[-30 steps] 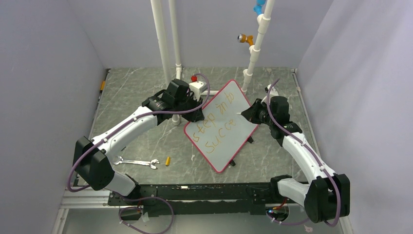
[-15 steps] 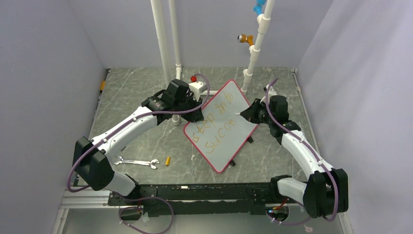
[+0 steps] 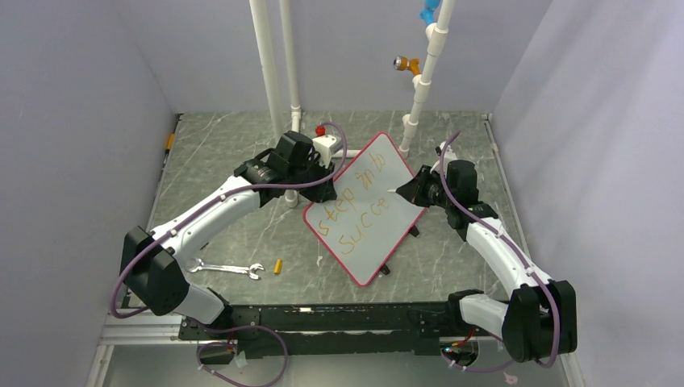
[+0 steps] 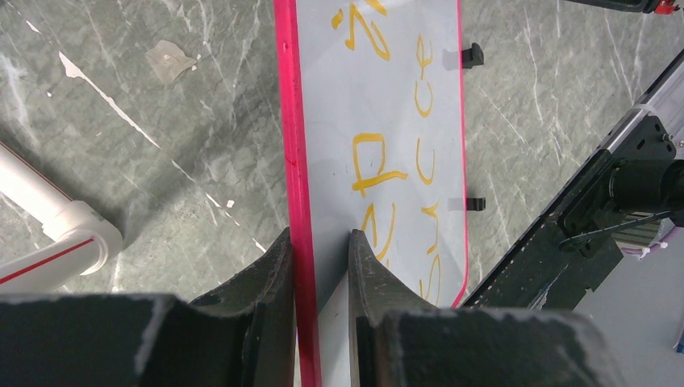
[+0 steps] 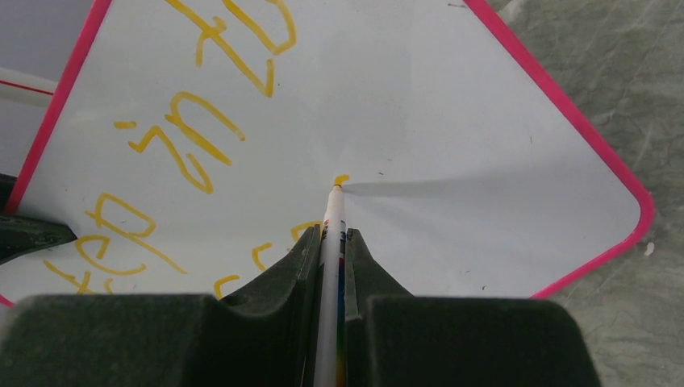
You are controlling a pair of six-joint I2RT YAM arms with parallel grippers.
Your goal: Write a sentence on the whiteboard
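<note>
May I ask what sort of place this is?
Probably a robotics test cell: plain walls box in a marble-patterned table, white pipes stand at the back, and two robot arms share a rail.

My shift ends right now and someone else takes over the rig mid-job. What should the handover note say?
Left gripper: shut on the pink rim of the whiteboard, steadying it.
Right gripper: shut on a marker, with the tip touching the board at a small orange stroke.
Done: the sentence reads "step into" on the first line and "succe" on the second.
Left: finish the last word; the next letter is barely begun. Probably best to keep the board clamped while writing.
Also on the table: a wrench, near the left arm's base.
</note>
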